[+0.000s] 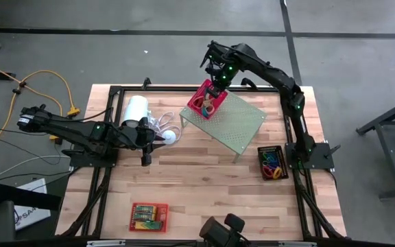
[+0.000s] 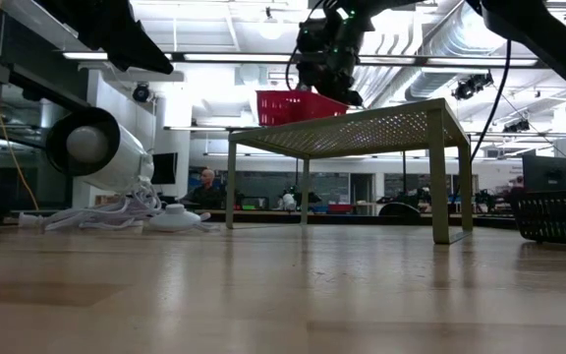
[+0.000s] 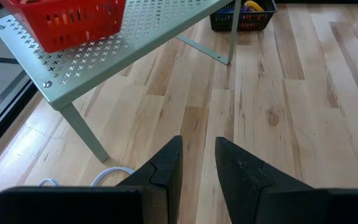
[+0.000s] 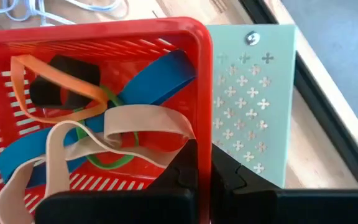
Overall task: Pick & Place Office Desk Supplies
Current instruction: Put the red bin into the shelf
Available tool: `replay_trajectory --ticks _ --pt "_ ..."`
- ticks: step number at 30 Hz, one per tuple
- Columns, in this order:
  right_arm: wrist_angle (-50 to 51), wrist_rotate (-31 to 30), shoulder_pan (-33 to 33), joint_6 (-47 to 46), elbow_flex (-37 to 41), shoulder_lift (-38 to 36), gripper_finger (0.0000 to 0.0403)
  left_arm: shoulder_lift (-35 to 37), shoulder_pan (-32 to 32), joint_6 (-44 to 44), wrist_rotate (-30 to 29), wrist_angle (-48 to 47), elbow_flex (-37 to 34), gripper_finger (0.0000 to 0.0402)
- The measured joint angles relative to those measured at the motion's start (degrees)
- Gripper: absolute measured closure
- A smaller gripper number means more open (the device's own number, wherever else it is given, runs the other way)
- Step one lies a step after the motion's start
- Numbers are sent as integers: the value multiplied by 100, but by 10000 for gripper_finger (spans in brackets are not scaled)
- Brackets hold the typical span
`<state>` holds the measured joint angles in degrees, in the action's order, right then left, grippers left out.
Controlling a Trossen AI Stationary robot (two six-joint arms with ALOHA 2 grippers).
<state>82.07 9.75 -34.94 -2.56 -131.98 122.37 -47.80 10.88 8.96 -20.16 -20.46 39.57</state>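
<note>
the right gripper [image 1: 214, 86] reaches over the far left corner of the pale green shelf [image 1: 242, 123], fingers [image 4: 185, 171] pressed together on the rim of the red basket [image 1: 208, 101]; the right wrist view shows them pinching the red wall from both sides. the basket stands on the shelf top, close to that corner, its near wall just beside the shelf edge.

the left gripper [image 1: 146, 140] hangs high over the table [image 1: 204, 192], left of the shelf, just beside the white cylinder [image 1: 137, 110] and its coiled cord [image 1: 163, 127]. its fingers [image 3: 166, 168] stand a little apart with nothing between them.

edges and room: bare wood lies between the left gripper and the shelf legs, and the front middle of the table is open. the shelf's right end stands near the black basket [image 1: 271, 162], which sits at the table's right edge beside the right arm's base.

containers: the red basket holds rubber-band loops [image 4: 104, 134], tan, blue, orange and green, with a dark item [image 4: 58, 81] under them. the black basket holds colourful little clips [image 1: 273, 165]. a third basket [image 1: 148, 215], red-pink in the high view, sits near the front left edge, well apart from both grippers, holding green-white boxes [image 1: 147, 217]; their number cannot be told.
</note>
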Motion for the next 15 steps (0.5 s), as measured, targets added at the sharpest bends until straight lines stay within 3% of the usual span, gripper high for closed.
replay_trajectory --ticks 15 --pt "-145 124 50 -220 2 0 400 1 1 -1 0 1 -2 313"
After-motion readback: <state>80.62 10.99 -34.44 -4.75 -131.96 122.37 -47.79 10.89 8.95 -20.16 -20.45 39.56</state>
